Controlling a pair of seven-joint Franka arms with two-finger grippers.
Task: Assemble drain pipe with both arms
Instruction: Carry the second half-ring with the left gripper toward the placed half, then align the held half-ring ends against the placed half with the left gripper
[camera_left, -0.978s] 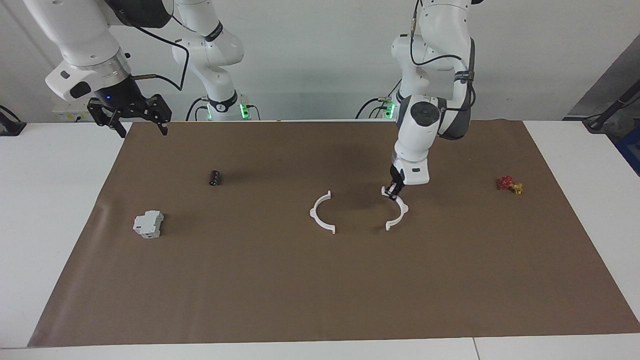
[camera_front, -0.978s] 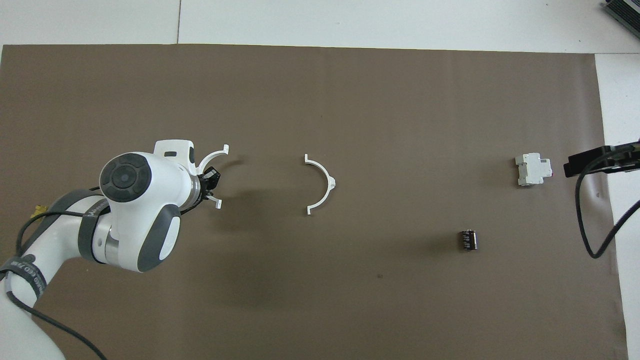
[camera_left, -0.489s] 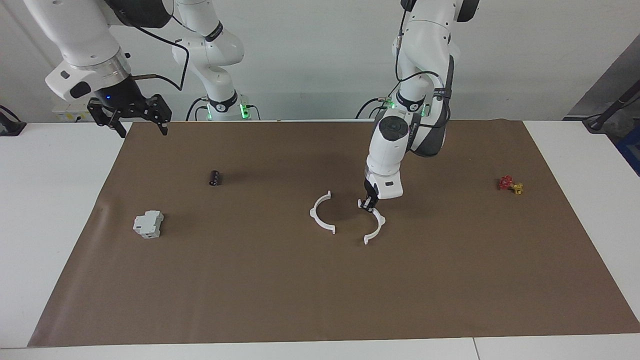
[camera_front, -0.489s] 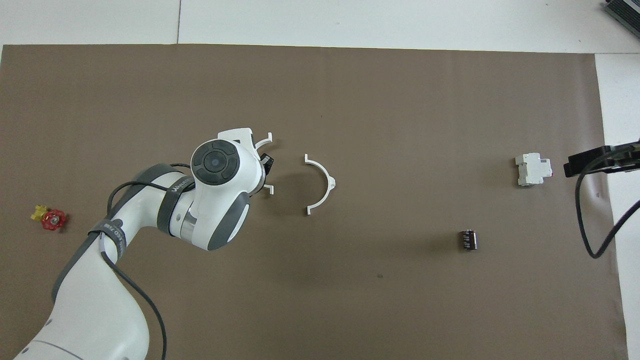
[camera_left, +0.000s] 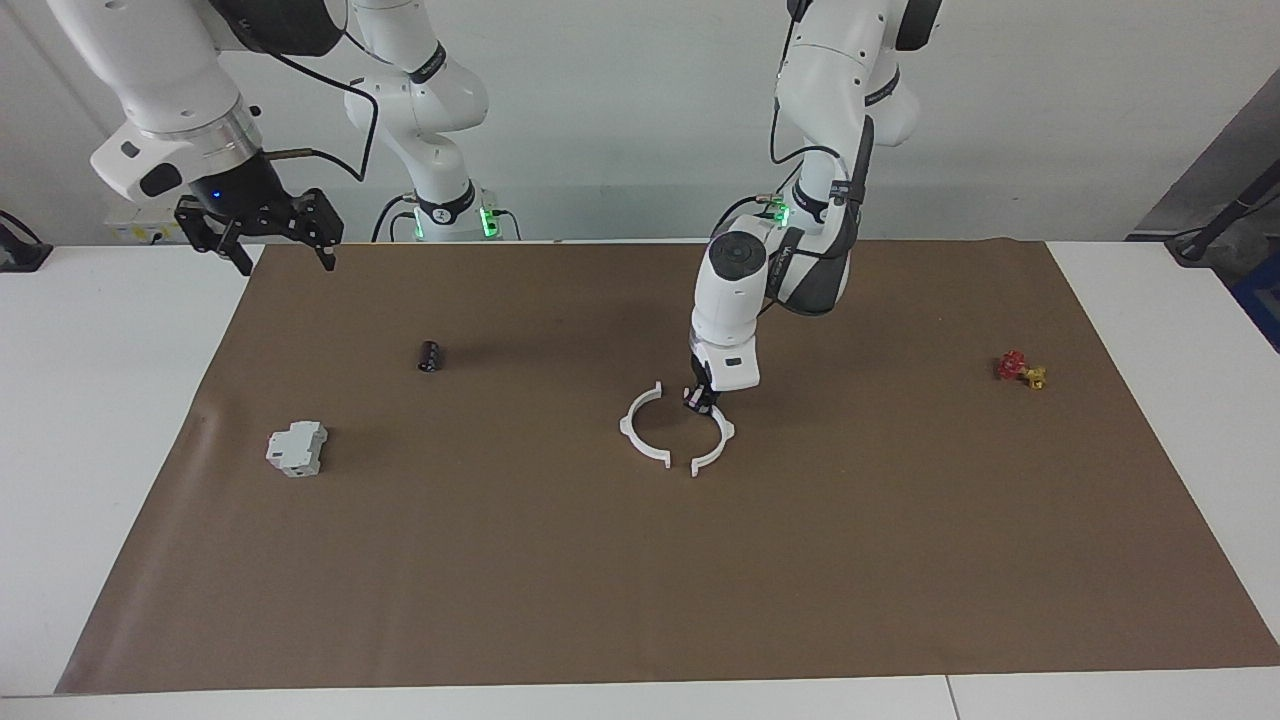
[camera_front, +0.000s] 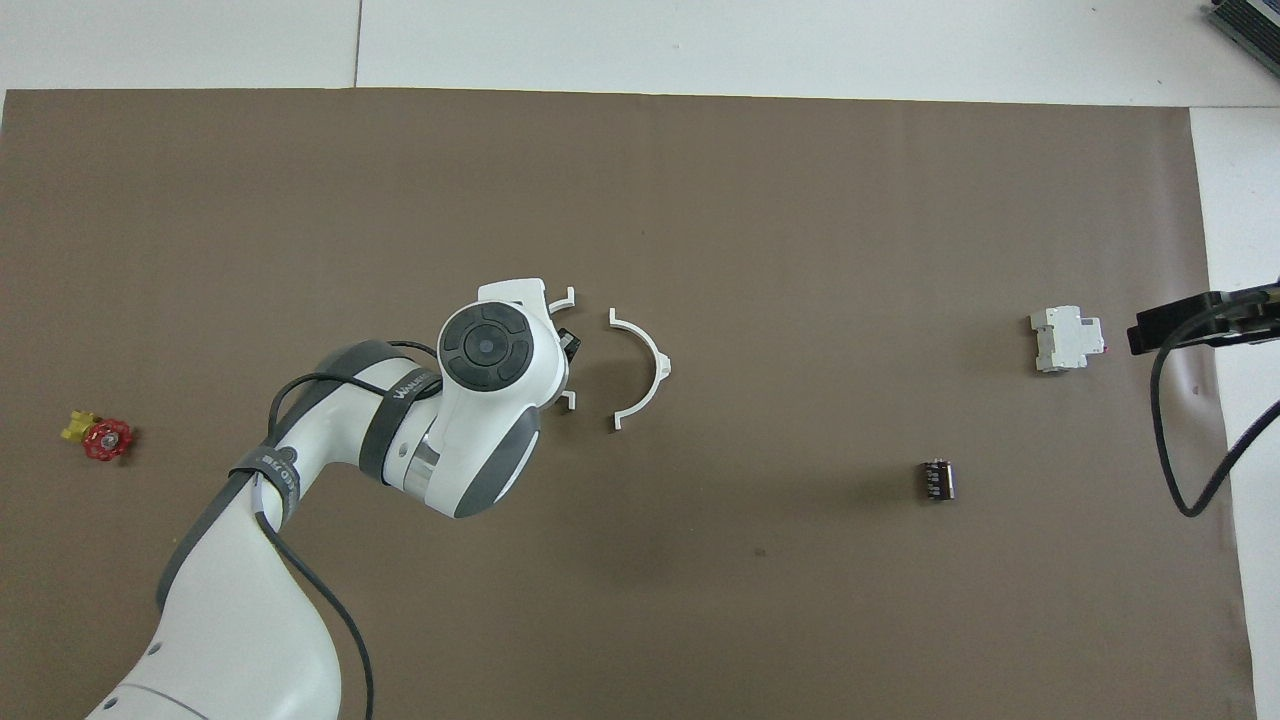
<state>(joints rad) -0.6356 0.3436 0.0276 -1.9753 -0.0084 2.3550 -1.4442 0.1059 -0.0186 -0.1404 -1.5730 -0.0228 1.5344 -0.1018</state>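
Left gripper low, right gripper raised

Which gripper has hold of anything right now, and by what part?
The left gripper grips one white half-ring near its end nearer the robots, beside the other half-ring. The right gripper, waiting, holds nothing.

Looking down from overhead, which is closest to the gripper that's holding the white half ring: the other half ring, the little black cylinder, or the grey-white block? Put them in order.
From the left gripper:
1. The free half ring, right beside it, mid-mat.
2. The black cylinder, toward the right arm's end, nearer the robots.
3. The grey-white block, farthest, by the mat's edge at the right arm's end.
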